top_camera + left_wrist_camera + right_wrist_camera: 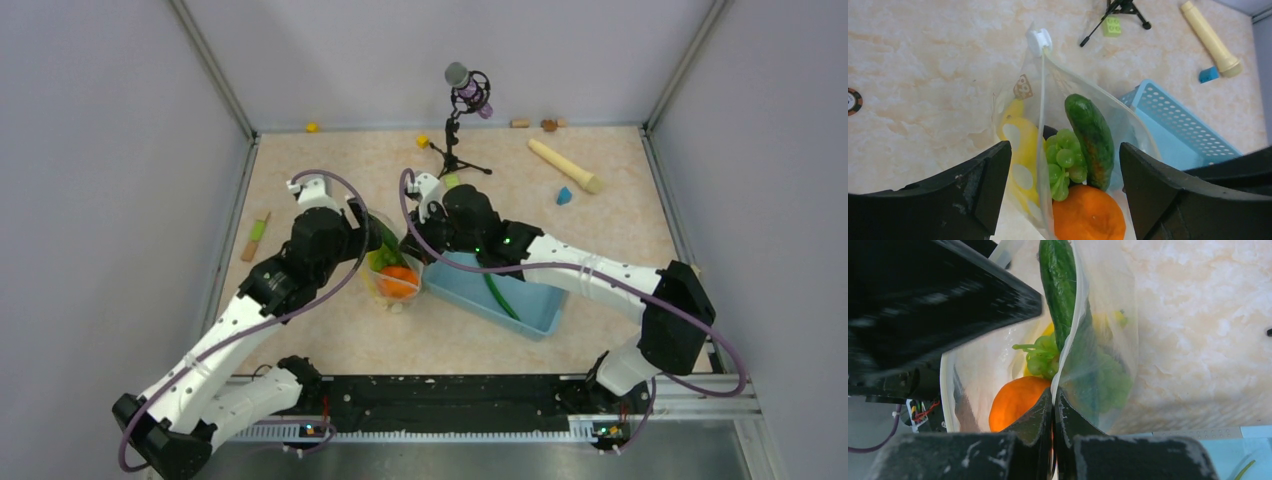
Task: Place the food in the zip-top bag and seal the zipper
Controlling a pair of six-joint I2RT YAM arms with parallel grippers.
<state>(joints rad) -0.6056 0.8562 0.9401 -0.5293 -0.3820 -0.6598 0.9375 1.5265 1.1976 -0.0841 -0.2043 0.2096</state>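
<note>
Step in hand: the loading looks done and the sealing not yet begun. The zip-top bag (397, 285) stands mid-bench between both arms with its mouth gaping.
Contents: banana (1020, 145), grapes (1065, 160), orange (1088, 215) and cucumber (1090, 132) sit inside.
Left pincer (1065, 150): fingers apart, straddling the bag without gripping it.
Right pincer (1053, 395): fingers together, clamped on the bag's mouth edge.
Next move: probably press the lips together and run along the zipper (1042, 95) from its white slider (1038, 40).
Edges: the cucumber lies inside the bag, its tip below the mouth's rim.
Open room: the basket (1173, 117) crowds the right arm's side, the microphone stand (455, 150) stands behind, and bare bench lies on the left arm's side.
</note>
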